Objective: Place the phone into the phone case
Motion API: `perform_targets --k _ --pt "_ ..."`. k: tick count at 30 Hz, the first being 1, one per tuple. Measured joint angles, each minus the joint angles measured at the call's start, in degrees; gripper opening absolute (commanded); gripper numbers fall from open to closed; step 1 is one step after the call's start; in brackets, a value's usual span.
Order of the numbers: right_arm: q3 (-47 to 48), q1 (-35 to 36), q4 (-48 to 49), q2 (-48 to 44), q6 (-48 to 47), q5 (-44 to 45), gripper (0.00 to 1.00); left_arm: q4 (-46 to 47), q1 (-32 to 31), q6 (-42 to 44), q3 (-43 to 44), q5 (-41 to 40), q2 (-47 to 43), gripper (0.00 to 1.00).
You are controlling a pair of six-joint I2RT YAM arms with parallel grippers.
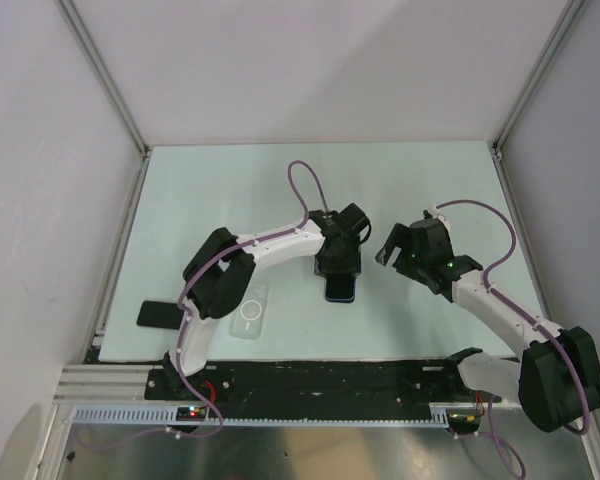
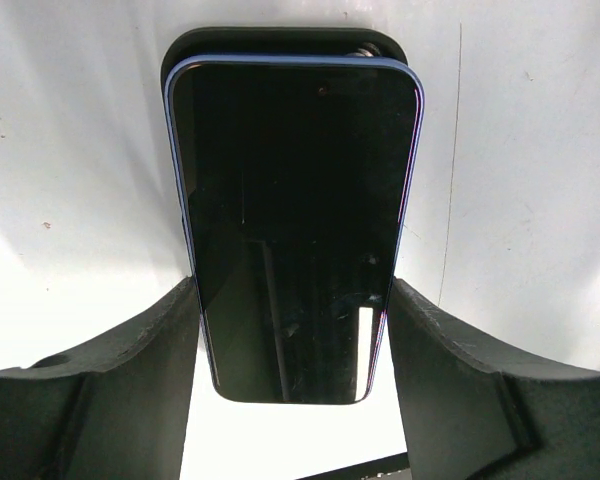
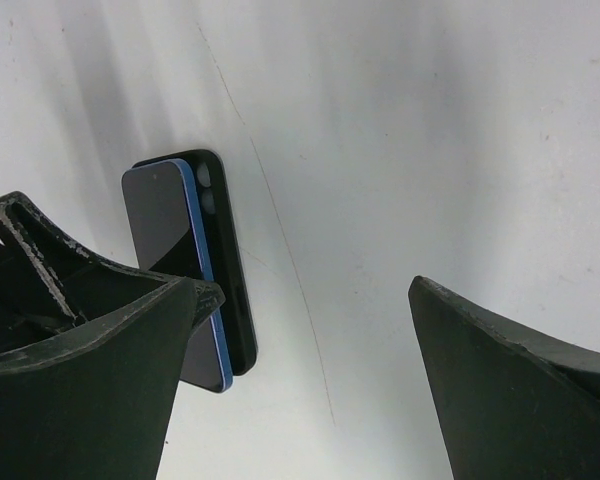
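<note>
Clamping the phone [image 2: 295, 180], left end effector [image 2: 293, 300]

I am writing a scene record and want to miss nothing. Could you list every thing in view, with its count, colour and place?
phone: 1, dark screen with blue edge, mid table, over the black case
black case: 1, black, under the phone
clear case: 1, see-through with white ring, near left, by the left arm
black slab: 1, black, left edge of the table; cannot tell what it is
table: 1, pale green
arms: 2, white and black, purple cables; left arm, right arm
left gripper: 1, black, closed on the phone's long sides
right gripper: 1, black, open, right of the phone
</note>
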Motion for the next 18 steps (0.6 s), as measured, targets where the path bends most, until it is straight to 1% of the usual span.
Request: perform_targets --k 2,4,8,15,18 --pt "0.0 0.0 0.2 0.0 0.0 -0.1 0.94 -0.1 0.0 0.0 0.1 -0.1 0.1 0.43" --pt "-0.2 0.0 0.4 0.0 0.0 -0.2 0.94 -0.2 0.0 0.0 0.3 -0.2 0.1 0.52" --pt "-0.6 0.0 0.5 0.0 0.0 -0.3 0.94 -0.5 -0.1 0.1 0.5 -0.4 0.3 0.66" --pt "-0.6 0.0 0.7 0.0 0.0 -0.4 0.94 -1.0 -0.1 0.6 0.9 -0.6 0.3 0.8" --pt "-0.6 0.0 0.7 0.0 0.0 -0.4 0.94 -1.2 -0.1 0.7 1.4 -0.7 0.3 0.84"
